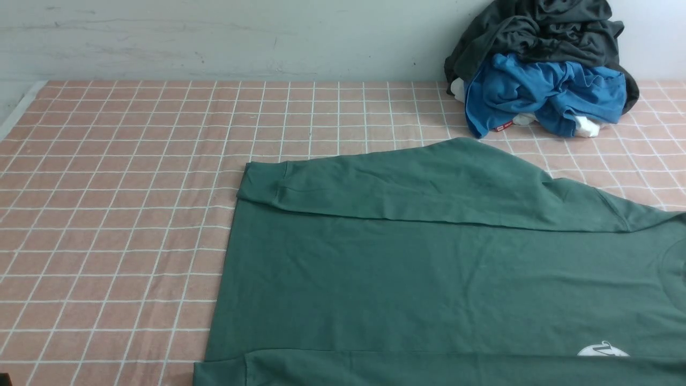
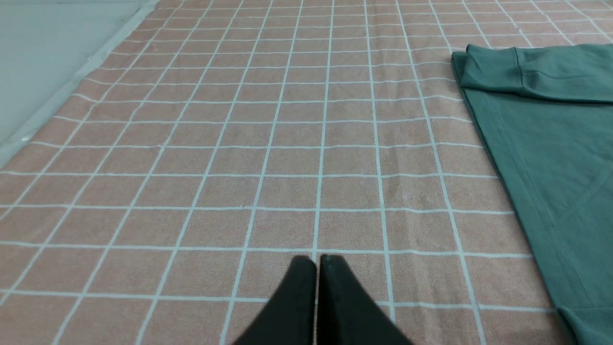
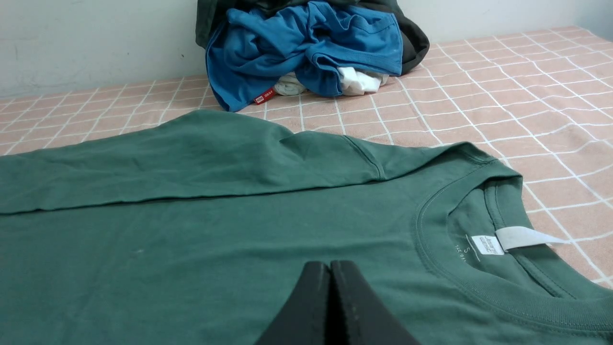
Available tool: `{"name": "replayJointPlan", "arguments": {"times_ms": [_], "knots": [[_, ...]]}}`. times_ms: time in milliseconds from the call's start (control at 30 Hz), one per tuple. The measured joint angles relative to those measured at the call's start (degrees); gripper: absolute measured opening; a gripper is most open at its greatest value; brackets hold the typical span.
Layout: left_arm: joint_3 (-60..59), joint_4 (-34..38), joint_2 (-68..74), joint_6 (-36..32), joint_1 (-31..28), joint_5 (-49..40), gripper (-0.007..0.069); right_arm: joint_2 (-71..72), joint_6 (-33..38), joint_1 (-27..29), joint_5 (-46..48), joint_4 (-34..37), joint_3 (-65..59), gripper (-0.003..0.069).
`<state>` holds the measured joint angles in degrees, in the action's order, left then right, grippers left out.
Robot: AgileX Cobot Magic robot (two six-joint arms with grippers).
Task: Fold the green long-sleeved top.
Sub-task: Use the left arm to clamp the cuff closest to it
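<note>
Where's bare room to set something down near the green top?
Free: the pink checked cloth left of the dark green long-sleeved top, back to the wall. Crowded: the far right corner, under the heap of blue and dark grey garments.

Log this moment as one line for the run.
green top: flat, far sleeve folded over body | left gripper: shut, empty | right gripper: shut, empty

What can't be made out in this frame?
- Green long-sleeved top: the front view's bottom and right edges crop its near sleeve and neck.
- Neck label: print too small to read, right wrist view.
- White cloth: mostly hidden under the blue garment, front view.
</note>
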<state>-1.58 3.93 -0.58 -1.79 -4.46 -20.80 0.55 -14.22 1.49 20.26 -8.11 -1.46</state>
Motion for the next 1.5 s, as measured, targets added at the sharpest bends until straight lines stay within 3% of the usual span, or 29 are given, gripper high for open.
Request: {"name": "replayJointPlan", "arguments": {"times_ms": [1500], "knots": [[0.0,1.0,0.0,0.0,0.0,0.1,-0.0007,0.0,0.0,0.0,0.0,0.0,0.0,-0.0014]]}}
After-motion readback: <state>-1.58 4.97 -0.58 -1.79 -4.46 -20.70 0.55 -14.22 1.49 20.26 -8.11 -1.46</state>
